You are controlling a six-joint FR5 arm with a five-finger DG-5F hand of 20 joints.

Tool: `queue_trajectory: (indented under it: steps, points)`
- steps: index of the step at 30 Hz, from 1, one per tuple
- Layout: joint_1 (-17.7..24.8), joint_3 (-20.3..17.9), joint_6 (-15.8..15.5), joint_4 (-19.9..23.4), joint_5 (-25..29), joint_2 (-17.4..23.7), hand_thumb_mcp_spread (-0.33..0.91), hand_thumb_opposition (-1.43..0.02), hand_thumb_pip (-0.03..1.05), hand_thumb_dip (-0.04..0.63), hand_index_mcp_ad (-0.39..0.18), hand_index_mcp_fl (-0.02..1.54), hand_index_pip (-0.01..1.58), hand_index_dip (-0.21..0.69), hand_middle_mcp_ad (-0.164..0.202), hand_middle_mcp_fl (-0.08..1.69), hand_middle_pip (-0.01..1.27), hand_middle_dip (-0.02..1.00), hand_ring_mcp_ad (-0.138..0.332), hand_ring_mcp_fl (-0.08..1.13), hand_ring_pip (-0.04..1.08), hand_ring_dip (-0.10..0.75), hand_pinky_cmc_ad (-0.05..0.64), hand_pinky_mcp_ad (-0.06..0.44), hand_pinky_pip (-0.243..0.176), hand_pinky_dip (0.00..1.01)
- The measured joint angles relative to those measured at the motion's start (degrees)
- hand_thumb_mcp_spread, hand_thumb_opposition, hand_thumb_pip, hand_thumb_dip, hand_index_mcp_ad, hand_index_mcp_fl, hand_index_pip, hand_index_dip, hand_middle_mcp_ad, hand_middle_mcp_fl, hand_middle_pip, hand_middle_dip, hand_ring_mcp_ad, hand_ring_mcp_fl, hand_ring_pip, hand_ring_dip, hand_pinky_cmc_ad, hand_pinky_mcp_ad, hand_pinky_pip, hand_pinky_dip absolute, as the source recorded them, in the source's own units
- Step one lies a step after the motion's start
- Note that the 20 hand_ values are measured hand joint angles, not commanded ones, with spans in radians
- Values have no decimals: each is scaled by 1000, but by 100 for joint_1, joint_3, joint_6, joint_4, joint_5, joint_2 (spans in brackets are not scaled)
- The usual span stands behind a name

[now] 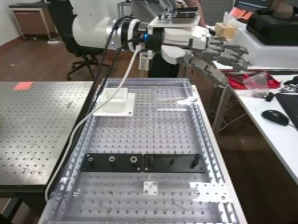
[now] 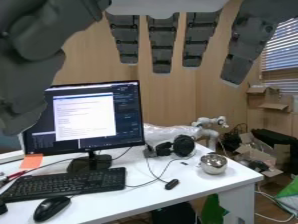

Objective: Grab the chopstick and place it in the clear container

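Note:
In the high view the hand (image 1: pixel 216 52) is held above and beyond the bench's far right corner, pointing right, its fingers straight and spread, with nothing between them. Its fingers (image 2: pixel 161 42) also hang straight in the wrist view, with the thumb off to one side. Two thin pale strips lie near the far right of the perforated bench, the nearer one (image 1: pixel 171 109) well below the hand; I cannot tell whether either is a chopstick. Clear edging (image 1: pixel 209 150) runs along the bench's sides; whether it belongs to a clear container is uncertain.
A white block on a plate (image 1: pixel 116 103) stands at the bench's far left. Black fixture plates (image 1: pixel 143 162) cross the middle, with small white plates nearer. A cable (image 1: pixel 83 122) drapes down the left. On a side desk are a monitor (image 2: pixel 93 117), headphones and a metal bowl (image 2: pixel 213 163).

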Motion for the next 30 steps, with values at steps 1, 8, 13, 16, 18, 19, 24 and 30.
queue_trajectory:
  steps: [1, 8, 13, 16, 18, 19, 24, 30]
  points:
    - [-2, -1, 8, 4, 0, -1, -33, -663, 775, 23, -66, 52, 91, 194, 77, 73, 124, 393, 127, 12, 99, 298, 415, 347, -42, 375]
    - [-14, 31, 15, 9, -8, -30, -28, -682, 778, 23, -66, 52, 91, 194, 82, 70, 124, 393, 126, 12, 101, 293, 415, 346, -42, 375]
    - [-21, 52, 19, -29, -29, -34, -28, -682, 778, 23, -66, 52, 91, 194, 82, 70, 124, 393, 129, 12, 101, 290, 415, 347, -42, 375]
    - [-23, 51, 10, -15, -27, -34, -28, -682, 780, 23, -66, 52, 91, 194, 82, 70, 124, 393, 126, 12, 101, 290, 415, 347, -42, 375]
    - [-22, 48, 7, -6, -53, -34, -28, -682, 782, 23, -72, 52, 91, 194, 82, 70, 124, 393, 126, 12, 101, 290, 415, 347, -42, 375]
    - [-20, 43, 2, 1, -58, -33, -28, -682, 782, 24, -77, 52, 91, 194, 82, 70, 124, 393, 126, 12, 101, 293, 415, 347, -42, 375]
    - [-6, 10, -4, 33, 11, -13, -28, -682, 796, 24, -66, 52, 91, 194, 87, 70, 124, 393, 126, 12, 101, 290, 415, 347, -42, 375]
    - [1, -11, -6, 80, -11, 18, -28, -682, 796, 24, -66, 52, 91, 194, 87, 70, 124, 393, 126, 12, 101, 290, 415, 347, -45, 375]
